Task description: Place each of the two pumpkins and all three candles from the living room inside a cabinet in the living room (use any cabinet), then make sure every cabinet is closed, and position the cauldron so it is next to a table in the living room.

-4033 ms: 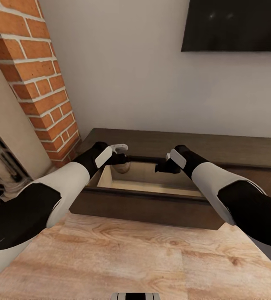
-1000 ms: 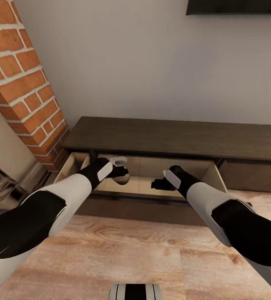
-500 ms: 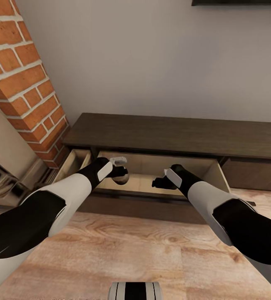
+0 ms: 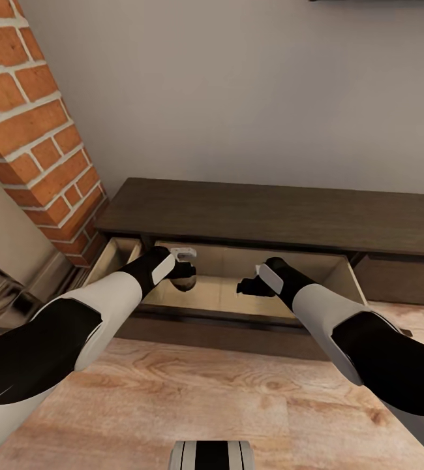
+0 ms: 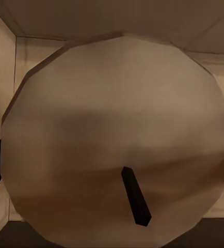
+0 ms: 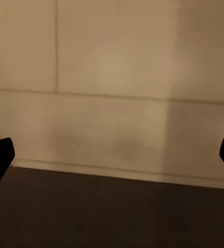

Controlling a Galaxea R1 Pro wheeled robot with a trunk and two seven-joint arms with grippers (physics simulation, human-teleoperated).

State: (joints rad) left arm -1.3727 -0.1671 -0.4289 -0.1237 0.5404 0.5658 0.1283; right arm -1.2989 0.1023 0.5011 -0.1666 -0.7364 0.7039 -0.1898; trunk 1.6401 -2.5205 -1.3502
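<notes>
— Looking at the cabinet [image 4: 271, 219] first: what has changed?

— Its drawer [image 4: 231, 312] now stands further out toward the robot than four seconds ago, with more of the pale inside showing. A narrow compartment at the cabinet's left end, by the brick pillar [image 4: 36, 124], has also come into view. The head camera has shifted too, so part of that is framing.

— And the arms?

— Both reach over the drawer's front edge. The left gripper [image 4: 184, 269] is clamped on a candle [image 5: 117, 139], a pale tan round with a dark wick, hanging over the drawer's left part.

— The right one?

— The right gripper [image 4: 246, 287] is empty, fingers well apart, facing the drawer's bare floor.

— What does that mean for the task?

— I judge the candle is ready to be released; the drawer must then be shut.
</notes>
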